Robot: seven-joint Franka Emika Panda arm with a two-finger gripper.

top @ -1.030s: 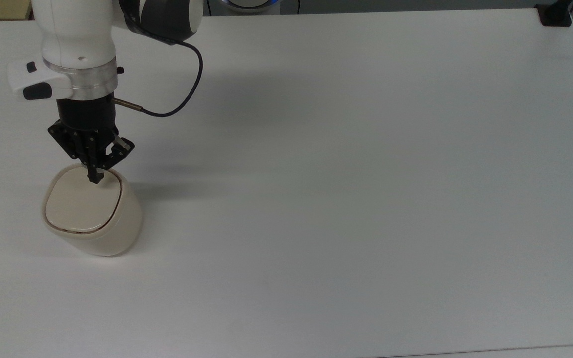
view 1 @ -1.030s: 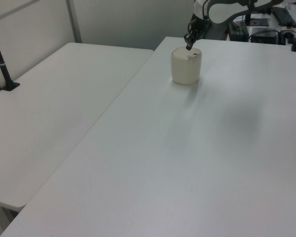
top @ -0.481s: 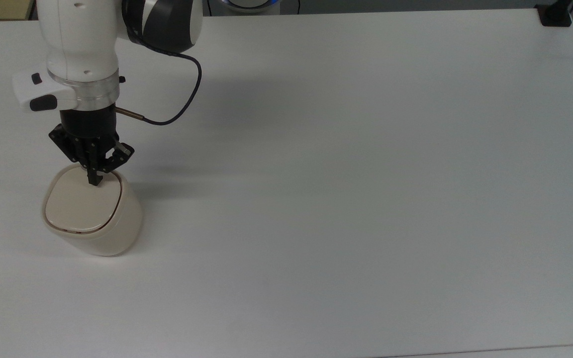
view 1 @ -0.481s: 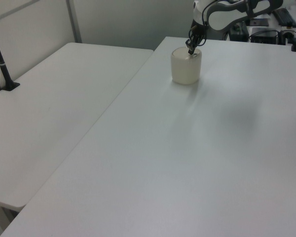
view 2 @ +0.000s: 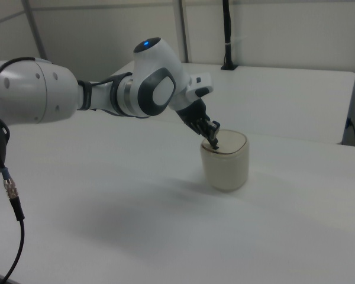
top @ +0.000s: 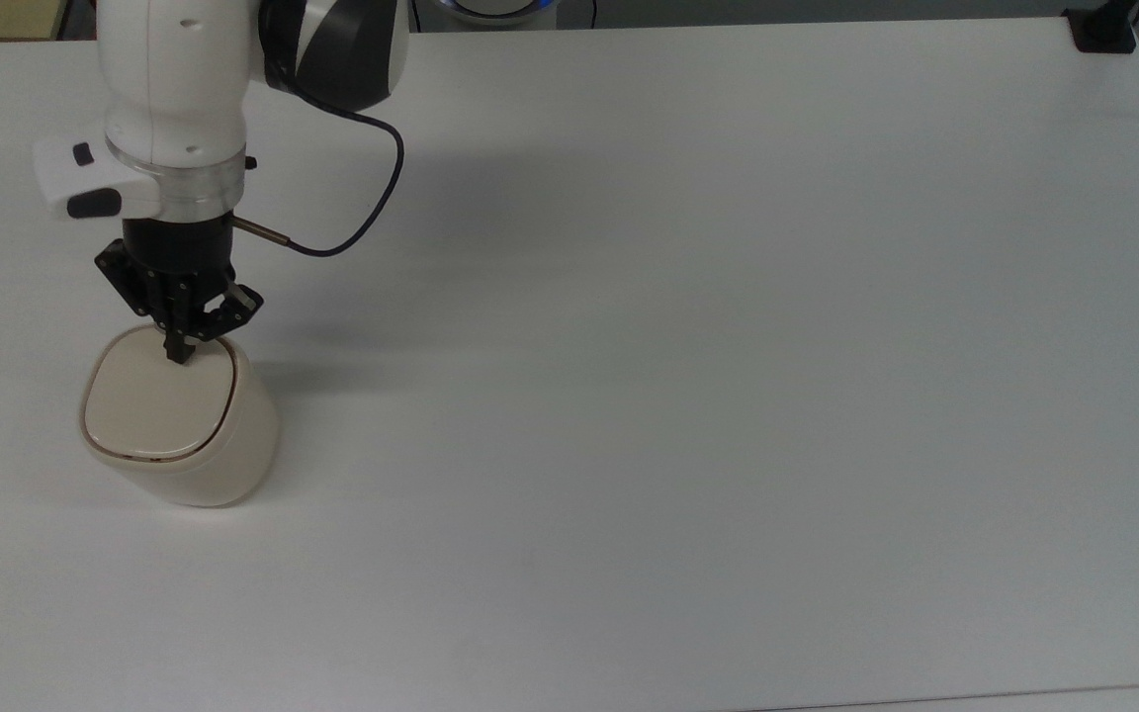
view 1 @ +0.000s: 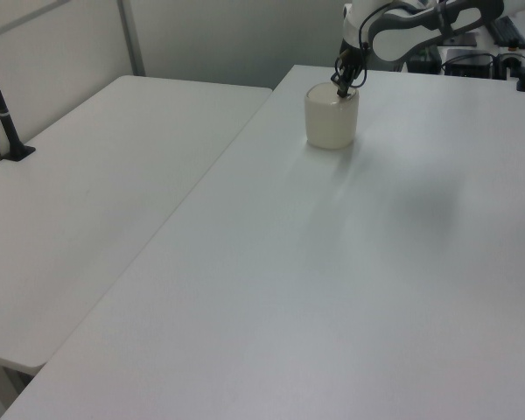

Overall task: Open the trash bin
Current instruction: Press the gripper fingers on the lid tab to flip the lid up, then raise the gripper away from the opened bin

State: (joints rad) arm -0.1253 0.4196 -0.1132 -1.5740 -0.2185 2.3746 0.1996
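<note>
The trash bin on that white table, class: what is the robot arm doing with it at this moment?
A single robot arm reaches down over the trash bin, a small cream-beige tub standing upright near the top view's left edge of the white table. Its end effector has its fingers shut together, the tip set on the flat lid near the edge closest to the arm, as if pressing there. The lid lies flat and closed, so the bin is not yet open.
</note>
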